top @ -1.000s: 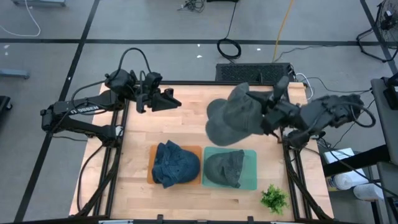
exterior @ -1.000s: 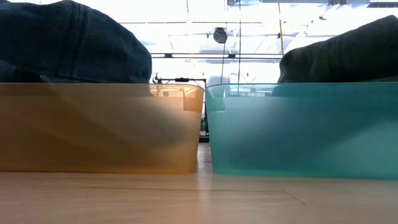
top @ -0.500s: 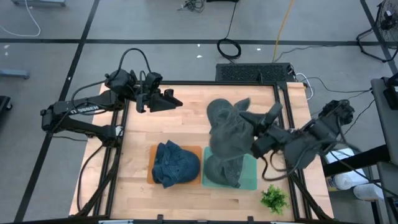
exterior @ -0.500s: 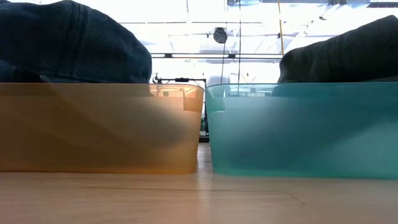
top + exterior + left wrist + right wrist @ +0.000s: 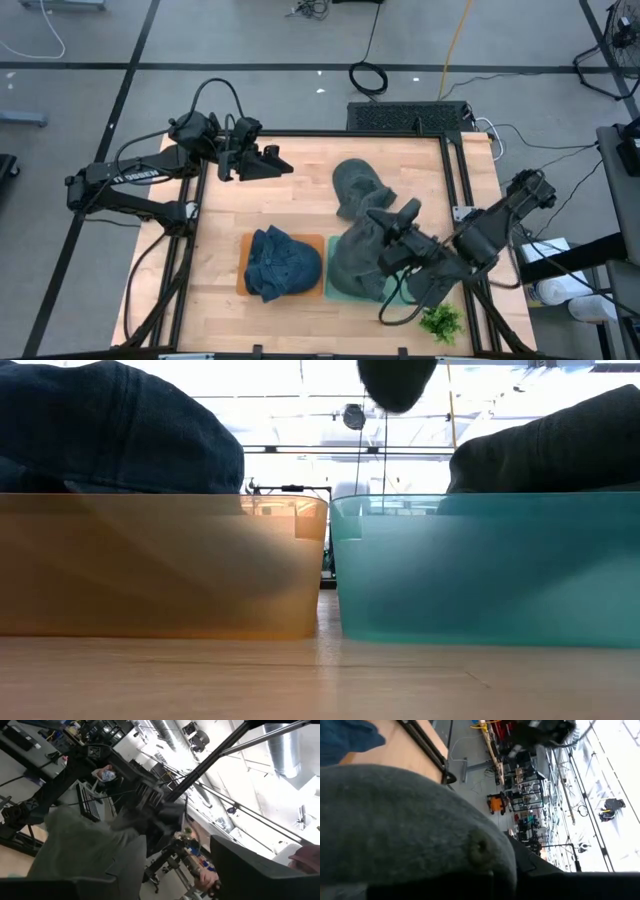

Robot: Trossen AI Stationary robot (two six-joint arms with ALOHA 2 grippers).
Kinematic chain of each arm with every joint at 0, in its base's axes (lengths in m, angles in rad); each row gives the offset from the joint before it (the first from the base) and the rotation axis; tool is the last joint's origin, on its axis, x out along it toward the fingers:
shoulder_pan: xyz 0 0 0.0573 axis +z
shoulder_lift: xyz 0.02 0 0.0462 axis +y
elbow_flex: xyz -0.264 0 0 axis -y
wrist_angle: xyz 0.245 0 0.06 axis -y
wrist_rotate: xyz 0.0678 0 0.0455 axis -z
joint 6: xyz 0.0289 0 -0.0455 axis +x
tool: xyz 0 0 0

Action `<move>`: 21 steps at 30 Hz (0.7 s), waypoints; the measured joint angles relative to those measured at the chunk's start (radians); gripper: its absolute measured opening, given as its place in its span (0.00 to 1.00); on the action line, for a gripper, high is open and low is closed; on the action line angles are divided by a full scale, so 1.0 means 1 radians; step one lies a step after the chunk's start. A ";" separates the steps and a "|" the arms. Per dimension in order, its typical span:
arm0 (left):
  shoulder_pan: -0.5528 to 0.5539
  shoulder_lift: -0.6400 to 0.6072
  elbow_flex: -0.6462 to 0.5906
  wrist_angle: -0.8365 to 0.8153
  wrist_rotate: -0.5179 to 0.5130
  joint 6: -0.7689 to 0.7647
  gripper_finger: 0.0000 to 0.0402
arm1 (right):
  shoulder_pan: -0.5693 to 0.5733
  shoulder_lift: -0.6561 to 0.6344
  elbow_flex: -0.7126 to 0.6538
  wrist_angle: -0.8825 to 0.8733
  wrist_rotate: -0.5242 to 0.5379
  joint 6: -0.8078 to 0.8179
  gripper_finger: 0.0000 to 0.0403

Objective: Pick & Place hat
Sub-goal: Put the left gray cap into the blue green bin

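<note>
While the left gripper (image 5: 283, 165) waits part open at the worktop's (image 5: 300, 205) far edge, the right gripper (image 5: 385, 232) clamps a grey hat (image 5: 362, 225) above the teal bin (image 5: 404, 290).

Layout of the table (image 5: 300, 200) as seen from above. Two bins stood side by side near the front edge: the left bin (image 5: 243, 272) and, just beside it on the right, the right bin (image 5: 404, 290). A hat (image 5: 280, 262) lay in the left bin. A second hat (image 5: 365, 240) hung over the right bin, reaching back toward the table's middle. The right gripper (image 5: 392, 232) was above the right bin, against that hat, its arm coming in from the right edge. A plant (image 5: 440, 320) sat at the front right corner. The left gripper (image 5: 272, 163) hung over the rear left part of the table, well apart from both bins.
</note>
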 joint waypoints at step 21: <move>0.000 0.000 0.000 0.000 0.035 -0.050 0.57 | 0.044 0.000 -0.405 0.385 0.127 0.008 0.00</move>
